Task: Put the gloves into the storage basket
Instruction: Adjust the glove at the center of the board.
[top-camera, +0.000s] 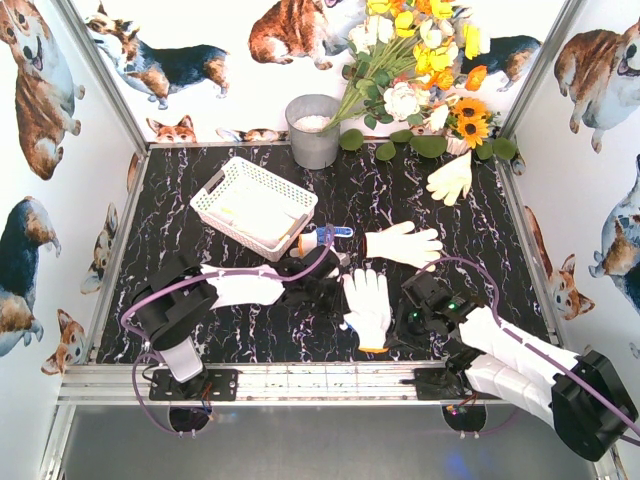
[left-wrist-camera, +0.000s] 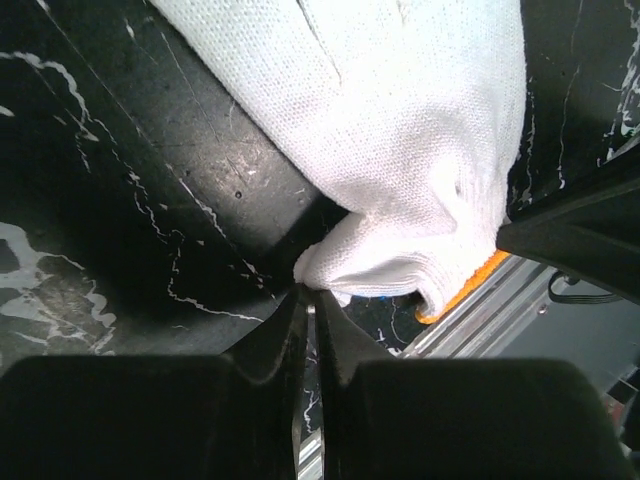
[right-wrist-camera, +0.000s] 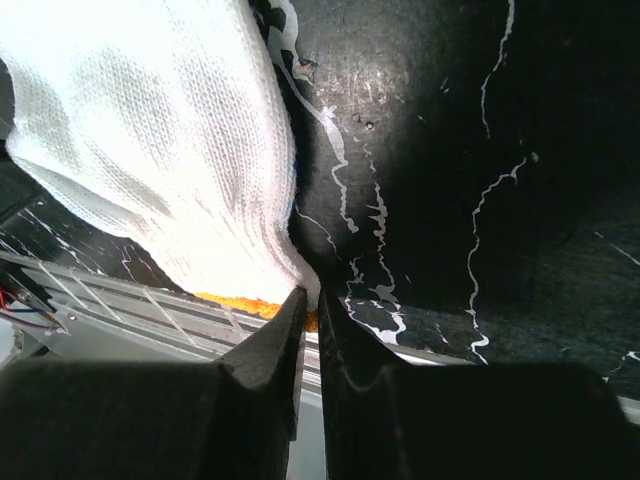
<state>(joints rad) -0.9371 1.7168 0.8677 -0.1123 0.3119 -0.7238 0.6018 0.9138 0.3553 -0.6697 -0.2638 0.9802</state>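
Left claw (left-wrist-camera: 310, 292) and right claw (right-wrist-camera: 312, 298) closed at edges of the glove (top-camera: 368, 305); pinch on fabric unclear.

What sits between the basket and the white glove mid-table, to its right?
A blue-and-white glove lies between the basket and that white glove, close to the basket's corner. Top view only.

basket (top-camera: 254, 205) mid-left on table (top-camera: 500, 280) | bucket (top-camera: 313, 130) behind it | glove (top-camera: 368, 307) at near edge

Top view: bright, even, sharp. Wrist views: dim; sheen on surface (left-wrist-camera: 230, 190); white glove (left-wrist-camera: 400, 130) overexposed; near foreground blurred.
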